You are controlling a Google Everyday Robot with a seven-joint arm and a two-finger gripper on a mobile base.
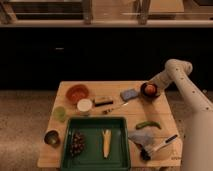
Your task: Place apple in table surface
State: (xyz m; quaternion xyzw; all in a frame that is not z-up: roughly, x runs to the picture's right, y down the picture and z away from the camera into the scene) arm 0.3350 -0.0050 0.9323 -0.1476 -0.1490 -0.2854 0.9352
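Observation:
The apple (pixel 150 89) is small, round and reddish-orange. It sits in a small dark bowl (pixel 149 94) at the back right of the light tan wooden table surface (pixel 125 116). My gripper (pixel 151 84) reaches down from the right and is at the bowl, right over the apple. My white arm (pixel 176 69) bends above the table's right edge.
An orange bowl (pixel 77 93), a white cup (pixel 84 105), a green cup (pixel 60 113) and a dark cup (pixel 52 138) stand at the left. The green tray (pixel 95 154) holds grapes and corn. A blue sponge (pixel 129 94), a green vegetable (pixel 149 125), a cloth (pixel 139 137) and a brush (pixel 156 148) lie around.

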